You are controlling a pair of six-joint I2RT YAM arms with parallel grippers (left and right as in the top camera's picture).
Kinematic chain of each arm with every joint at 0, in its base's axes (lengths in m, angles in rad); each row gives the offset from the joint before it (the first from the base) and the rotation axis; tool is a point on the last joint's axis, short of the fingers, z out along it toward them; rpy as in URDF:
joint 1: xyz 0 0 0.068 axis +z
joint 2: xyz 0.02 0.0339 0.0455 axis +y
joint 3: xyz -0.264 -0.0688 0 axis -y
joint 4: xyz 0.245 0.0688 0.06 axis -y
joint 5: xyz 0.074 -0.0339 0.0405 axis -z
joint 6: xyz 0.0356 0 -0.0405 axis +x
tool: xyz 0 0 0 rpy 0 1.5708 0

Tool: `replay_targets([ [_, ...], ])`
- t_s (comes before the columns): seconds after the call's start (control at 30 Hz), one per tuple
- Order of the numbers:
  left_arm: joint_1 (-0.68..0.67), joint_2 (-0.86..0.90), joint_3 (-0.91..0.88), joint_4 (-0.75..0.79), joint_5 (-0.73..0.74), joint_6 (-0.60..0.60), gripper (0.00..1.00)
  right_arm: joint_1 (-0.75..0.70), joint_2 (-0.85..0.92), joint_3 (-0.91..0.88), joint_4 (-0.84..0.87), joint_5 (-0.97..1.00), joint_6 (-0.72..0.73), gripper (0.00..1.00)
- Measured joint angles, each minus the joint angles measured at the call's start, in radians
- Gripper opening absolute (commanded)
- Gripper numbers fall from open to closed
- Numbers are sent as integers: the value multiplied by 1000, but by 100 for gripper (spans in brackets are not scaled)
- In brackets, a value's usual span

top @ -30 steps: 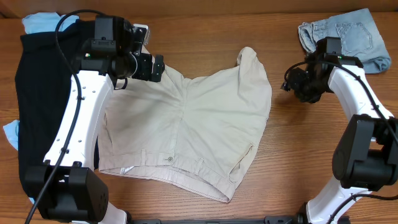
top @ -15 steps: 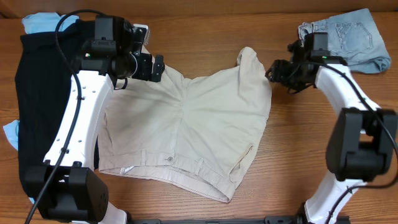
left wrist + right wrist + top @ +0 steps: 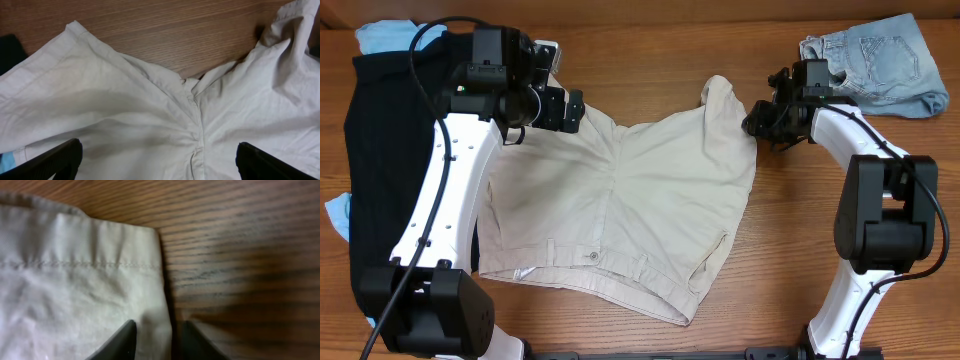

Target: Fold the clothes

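I'm seeing the beige shorts (image 3: pixel 630 200) lying spread flat in the middle of the frame on the wooden table (image 3: pixel 650 50), with the buttoned waistband toward the bottom edge and the two legs pointing toward the top. The left gripper (image 3: pixel 570 108) is hovering over the upper-left leg, and its jaws are standing wide apart with nothing between them. In the left wrist view its dark fingers (image 3: pixel 55 160) are sitting in the bottom corners with the crotch seam between them.

The right gripper (image 3: pixel 752 122) is sitting at the outer edge of the upper-right leg. In the right wrist view its fingertips (image 3: pixel 125 337) are standing close together with the leg's side edge between them, and I cannot tell whether they are actually pinching the cloth.

A black garment (image 3: pixel 380 170) is lying along the left edge with a light-blue cloth (image 3: pixel 380 38) showing above it. A denim piece (image 3: pixel 880 60) is lying crumpled in the upper right corner.
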Motion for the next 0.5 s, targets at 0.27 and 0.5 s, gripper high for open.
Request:
replay_targets([
  [0.27,0,0,0,0,0,0,100,0,0,0,-2,-7,11,44],
  [0.5,0,0,0,-2,0,0,100,14,0,-19,24,-14,3,54],
])
